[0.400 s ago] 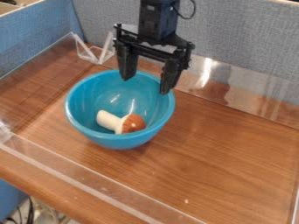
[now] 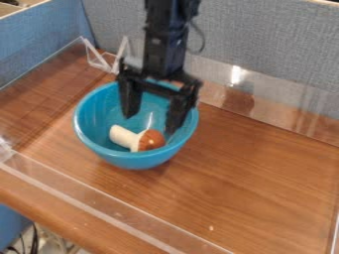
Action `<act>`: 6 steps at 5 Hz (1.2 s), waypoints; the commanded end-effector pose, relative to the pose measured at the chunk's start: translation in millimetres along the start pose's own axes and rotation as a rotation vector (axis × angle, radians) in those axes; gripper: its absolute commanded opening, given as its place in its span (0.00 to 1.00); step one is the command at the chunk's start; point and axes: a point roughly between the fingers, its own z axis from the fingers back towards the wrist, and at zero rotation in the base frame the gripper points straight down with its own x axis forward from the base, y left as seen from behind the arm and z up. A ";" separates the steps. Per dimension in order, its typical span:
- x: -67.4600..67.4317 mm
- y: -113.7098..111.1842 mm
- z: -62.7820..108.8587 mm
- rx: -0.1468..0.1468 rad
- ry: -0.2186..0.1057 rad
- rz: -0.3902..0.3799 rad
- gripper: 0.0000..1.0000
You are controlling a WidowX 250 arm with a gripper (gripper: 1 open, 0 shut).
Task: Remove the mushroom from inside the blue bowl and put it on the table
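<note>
I hold the black gripper (image 2: 157, 102) with jaws apart above the small reddish-brown-capped toy mushroom (image 2: 142, 138), lying at 6 o'clock inside the glossy turquoise-blue bowl (image 2: 93, 124), to straddle it.

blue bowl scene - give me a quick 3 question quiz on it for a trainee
1. True or false: the mushroom lies inside the blue bowl.
2. How do the jaws of the gripper stand? A) shut on the mushroom B) open, with nothing between them C) shut on the bowl's rim
3. Fill in: the mushroom lies on its side, its reddish-brown cap pointing toward the picture's ____.

Key
1. True. It rests on the bowl's bottom, while the table around the bowl holds no mushroom.
2. B. The open fingers hang over the bowl, above the mushroom.
3. Right; the cream stem points left.
</note>
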 end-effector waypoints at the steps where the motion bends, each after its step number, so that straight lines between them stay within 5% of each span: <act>1: 6.2 8.2 -5.4 -0.003 -0.015 0.071 1.00; 2: 10.6 13.1 -15.2 -0.010 -0.007 0.137 1.00; 3: 16.9 23.6 -28.2 -0.019 -0.004 0.191 0.00; 5: 23.3 44.0 -32.0 -0.042 -0.027 0.281 0.00; 6: 22.1 40.8 -18.4 -0.053 -0.046 0.315 0.00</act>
